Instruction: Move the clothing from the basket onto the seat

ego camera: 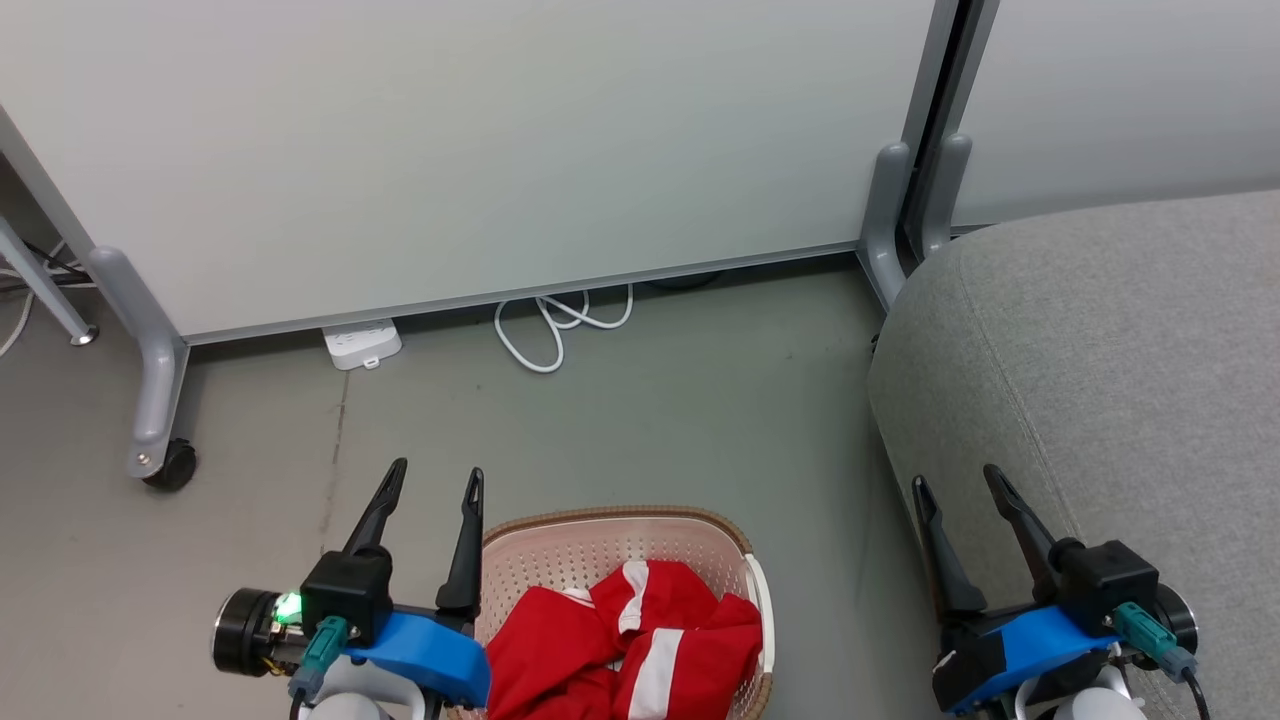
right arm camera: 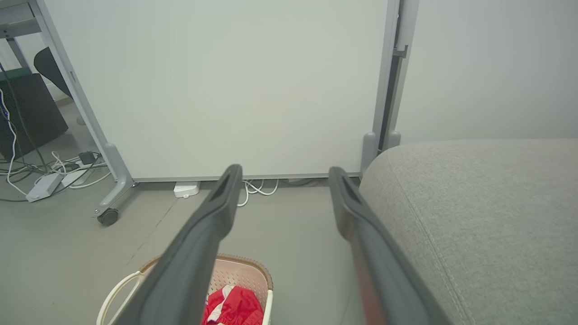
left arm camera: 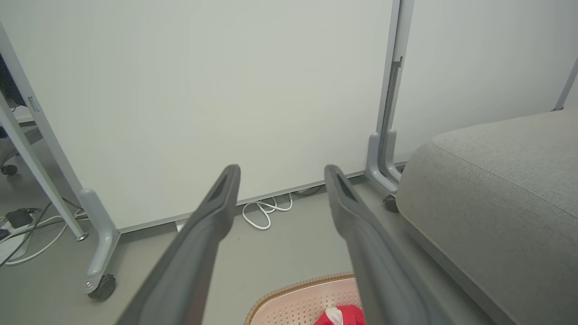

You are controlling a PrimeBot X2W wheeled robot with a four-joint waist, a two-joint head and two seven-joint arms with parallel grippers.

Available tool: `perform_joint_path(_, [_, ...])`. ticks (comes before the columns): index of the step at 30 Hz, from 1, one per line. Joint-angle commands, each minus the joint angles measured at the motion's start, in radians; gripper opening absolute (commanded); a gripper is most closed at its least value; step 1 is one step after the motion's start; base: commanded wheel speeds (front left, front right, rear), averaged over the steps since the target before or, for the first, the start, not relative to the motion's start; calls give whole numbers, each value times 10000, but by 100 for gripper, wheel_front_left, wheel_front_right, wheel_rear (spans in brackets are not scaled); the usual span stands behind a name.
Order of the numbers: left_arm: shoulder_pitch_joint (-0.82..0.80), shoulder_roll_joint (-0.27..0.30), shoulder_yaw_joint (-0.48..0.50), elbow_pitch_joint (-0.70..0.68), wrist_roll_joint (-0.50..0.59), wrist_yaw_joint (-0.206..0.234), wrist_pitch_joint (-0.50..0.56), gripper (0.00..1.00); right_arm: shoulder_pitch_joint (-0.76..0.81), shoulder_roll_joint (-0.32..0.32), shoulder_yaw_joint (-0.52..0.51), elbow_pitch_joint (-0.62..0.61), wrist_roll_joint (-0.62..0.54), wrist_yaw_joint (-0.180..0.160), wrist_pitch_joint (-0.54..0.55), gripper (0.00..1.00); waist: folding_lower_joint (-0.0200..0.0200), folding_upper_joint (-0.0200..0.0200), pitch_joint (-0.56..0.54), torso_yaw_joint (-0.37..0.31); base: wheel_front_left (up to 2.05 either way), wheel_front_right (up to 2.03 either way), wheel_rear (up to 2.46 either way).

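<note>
Left gripper (ego camera: 437, 470) sits at the lower left of the head view, its two dark fingers spread well apart with nothing between them; its inner finger overlaps the left rim of the basket (ego camera: 560, 555) in that view, and I cannot tell whether they touch. Right gripper (ego camera: 954, 477) sits at the lower right, likewise spread wide and empty, its fingers lying in front of the rounded front edge of the seat (ego camera: 1100, 350); contact there cannot be told either.

The clothing (ego camera: 640, 640) lies crumpled inside the basket, red folds with broad white stripes heaped toward the near and right side, leaving the perforated far wall bare; the basket stands on the grey floor (ego camera: 650, 420), between the two grippers and just left of the seat. The seat's light grey cushion is bare, with a seam running along it.

Beyond, a pale partition panel (ego camera: 500, 150) stands on grey legs, one ending in a dark castor (ego camera: 172, 466); a white power strip (ego camera: 362, 343) and a looped white cable (ego camera: 560, 325) lie at its foot.
</note>
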Motion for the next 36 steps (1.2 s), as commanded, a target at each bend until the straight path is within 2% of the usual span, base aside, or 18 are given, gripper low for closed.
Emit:
perform_joint_path(1, [-316, 85, -98, 168, 109, -70, -44, 100, -158, -59, 31, -28, -76, 4, -35, 100, 0, 0, 155, -95, 0, 0, 0])
perform_joint_path(6, [-1164, 395, -597, 965, 309, -273, -38, 100, -460, -56, 106, -139, -62, 4, -35, 100, 0, 0, 837, -421, 0, 0, 0])
perform_joint_path(14, [-2624, 975, -1603, 2161, 480, -348, -37, 100, -1277, -54, 310, -360, 34, 4, -33, 100, 0, 0, 2321, -1112, 0, 0, 0])
perform_joint_path(25, [-4864, 2101, -4346, 4496, 132, -334, -37, 100, -2606, -47, 384, -876, 193, 4, -33, 100, 0, 0, 4581, -1885, 0, 0, 0])
perform_joint_path(36, [-6735, 2526, -7078, 6991, -305, -335, -22, 100, -3664, -47, 477, -1404, 173, 4, -33, 100, 0, 0, 6430, -2112, 0, 0, 0])
